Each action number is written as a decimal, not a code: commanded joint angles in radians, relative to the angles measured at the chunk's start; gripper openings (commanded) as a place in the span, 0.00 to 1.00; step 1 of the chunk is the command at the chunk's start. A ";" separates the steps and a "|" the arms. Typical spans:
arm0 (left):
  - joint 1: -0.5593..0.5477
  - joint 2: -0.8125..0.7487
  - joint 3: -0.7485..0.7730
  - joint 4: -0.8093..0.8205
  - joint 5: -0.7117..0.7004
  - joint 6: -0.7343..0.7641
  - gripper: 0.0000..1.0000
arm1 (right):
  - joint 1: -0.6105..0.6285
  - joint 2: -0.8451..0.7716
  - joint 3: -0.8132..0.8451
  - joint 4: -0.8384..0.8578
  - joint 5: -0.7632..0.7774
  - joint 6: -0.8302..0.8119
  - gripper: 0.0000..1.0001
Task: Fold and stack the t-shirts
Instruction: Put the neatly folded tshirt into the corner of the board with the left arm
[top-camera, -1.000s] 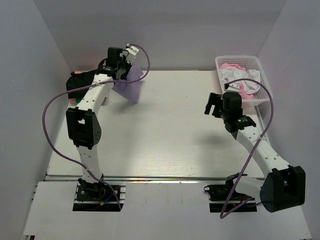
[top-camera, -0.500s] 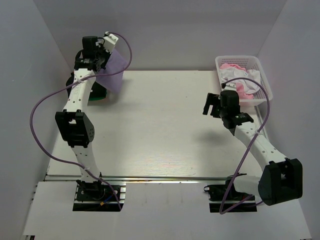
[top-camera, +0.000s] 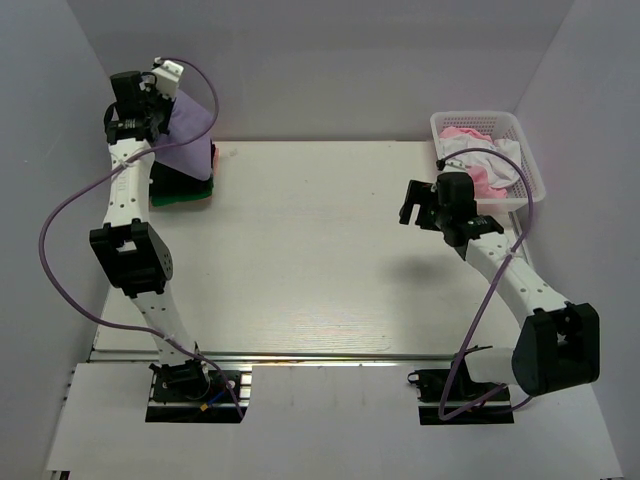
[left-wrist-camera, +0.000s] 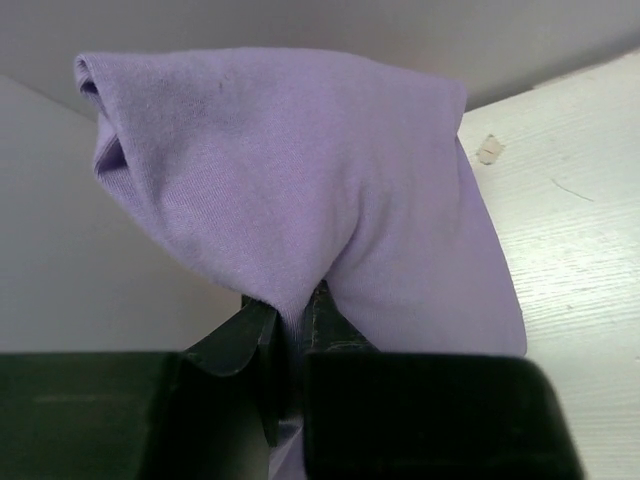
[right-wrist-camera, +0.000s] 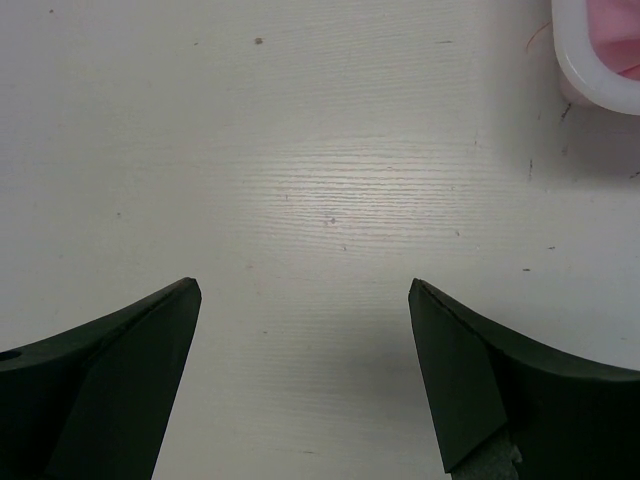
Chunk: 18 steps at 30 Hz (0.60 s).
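My left gripper (top-camera: 158, 118) is shut on the folded lavender t-shirt (top-camera: 187, 135) and holds it in the air at the far left corner, over a stack of a black t-shirt (top-camera: 178, 172) on a green one (top-camera: 185, 198). In the left wrist view the lavender shirt (left-wrist-camera: 300, 180) hangs bunched from the closed left gripper (left-wrist-camera: 295, 320). My right gripper (top-camera: 415, 208) is open and empty above bare table, left of the basket; its right wrist view (right-wrist-camera: 305, 290) shows only tabletop between the fingers.
A white lattice basket (top-camera: 530, 170) at the far right holds pink cloth (top-camera: 468, 133) and white cloth (top-camera: 478, 152); its corner shows in the right wrist view (right-wrist-camera: 600, 85). Grey walls stand close behind and to the left of the stack.
My left arm has swung left and back with the lavender shirt, from mid-back of the table to above the black and green stack. The right gripper has shifted slightly left and back.
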 joint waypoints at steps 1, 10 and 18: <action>0.026 -0.043 -0.006 0.086 0.014 -0.018 0.00 | 0.004 0.006 0.049 0.005 -0.018 0.014 0.90; 0.067 -0.001 -0.034 0.114 0.092 -0.018 0.00 | 0.007 0.051 0.104 -0.010 -0.009 0.021 0.90; 0.076 0.033 -0.112 0.262 -0.200 -0.069 0.52 | 0.005 0.098 0.130 -0.014 -0.024 0.029 0.90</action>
